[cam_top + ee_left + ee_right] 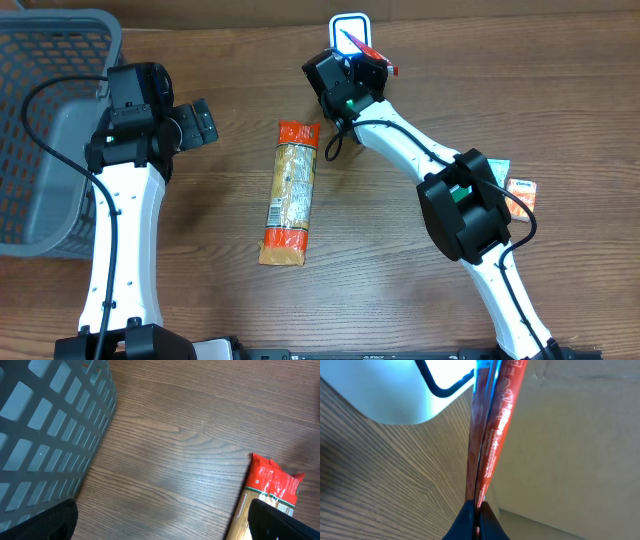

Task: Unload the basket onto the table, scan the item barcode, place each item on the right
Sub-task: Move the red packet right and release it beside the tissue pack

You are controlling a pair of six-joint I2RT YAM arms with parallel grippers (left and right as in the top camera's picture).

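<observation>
R gripper [477, 519]: I read it clamped on red packet [490, 435].
Packet pos: at scanner [346, 22], table 12 o'clock.
L gripper [206, 122]: jaws wide, nothing held, 9 o'clock, by basket [40, 150].

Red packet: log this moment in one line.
right gripper: shut on red packet | packet: at lit scanner | left gripper: open, near basket | pasta bag: not held

A grey mesh basket [70, 40] sits at the table's nine-to-ten o'clock edge, its lattice wall upright on the wooden table [220, 290]. Near the middle lies a long packet of pasta [290, 193], flat, orange-red at both ends, running roughly twelve to six. Out at three o'clock are a small orange carton [521, 192] and, just beside it, a teal-edged one [498, 170].
</observation>
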